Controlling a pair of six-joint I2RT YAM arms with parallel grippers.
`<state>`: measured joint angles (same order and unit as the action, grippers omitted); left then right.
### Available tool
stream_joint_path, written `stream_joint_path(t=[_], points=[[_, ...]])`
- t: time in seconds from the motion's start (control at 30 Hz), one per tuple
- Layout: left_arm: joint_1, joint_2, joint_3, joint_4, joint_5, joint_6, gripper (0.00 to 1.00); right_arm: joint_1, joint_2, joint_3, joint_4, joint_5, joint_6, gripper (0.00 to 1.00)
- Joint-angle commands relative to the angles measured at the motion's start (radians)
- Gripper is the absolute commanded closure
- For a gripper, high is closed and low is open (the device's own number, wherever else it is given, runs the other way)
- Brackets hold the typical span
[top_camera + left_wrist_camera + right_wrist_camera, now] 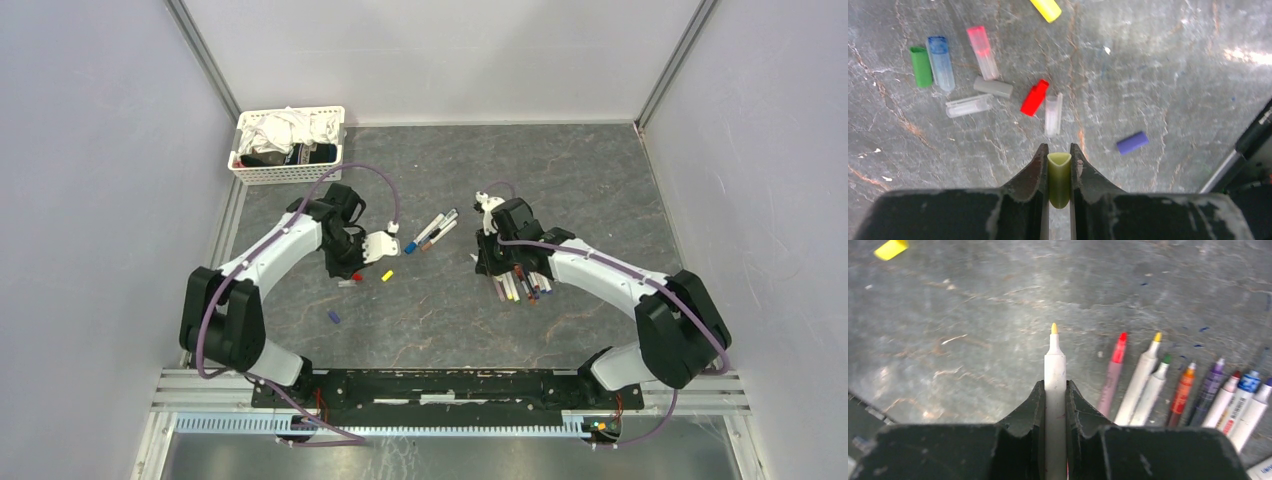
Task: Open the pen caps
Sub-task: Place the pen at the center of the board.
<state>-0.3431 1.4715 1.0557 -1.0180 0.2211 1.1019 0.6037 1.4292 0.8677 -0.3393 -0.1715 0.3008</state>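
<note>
My left gripper (1059, 150) is shut on a yellow-green pen cap (1059, 180), held a little above the table. Below it lie several loose pen caps: green (921, 66), blue (941, 62), pink (982, 45), grey (993, 87), red (1034, 97), two clear ones (1053, 114), purple (1132, 142) and yellow (1046, 8). My right gripper (1054, 385) is shut on a white pen (1054, 365) whose bare yellow tip points forward. To its right, several uncapped pens (1140, 385) lie in a row. A few more pens (432, 232) lie between the arms.
A white slatted basket (290, 172) of cloths stands at the back left corner. Pale walls close the table in on the left, back and right. A dark bar (1253, 140) crosses the right edge of the left wrist view.
</note>
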Motion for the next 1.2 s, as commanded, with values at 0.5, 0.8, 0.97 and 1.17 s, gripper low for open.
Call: stream_joint_path(t=[0.5,0.8,0.97,1.17], points=[[0.014,0.083,0.01,0.211,0.061,-0.265,0.65,0.15,0.172,-0.056,0.16,0.474,0.161,1.0],[0.023,0.076,0.065,0.198,0.051,-0.321,0.62,0.171,0.178,-0.071,0.103,0.54,0.18,0.81],[0.048,0.046,0.163,0.144,0.082,-0.347,0.59,0.17,0.149,-0.095,0.091,0.552,0.19,0.74],[0.087,0.026,0.304,0.081,0.072,-0.386,0.46,0.17,0.104,-0.055,0.052,0.549,0.175,0.66]])
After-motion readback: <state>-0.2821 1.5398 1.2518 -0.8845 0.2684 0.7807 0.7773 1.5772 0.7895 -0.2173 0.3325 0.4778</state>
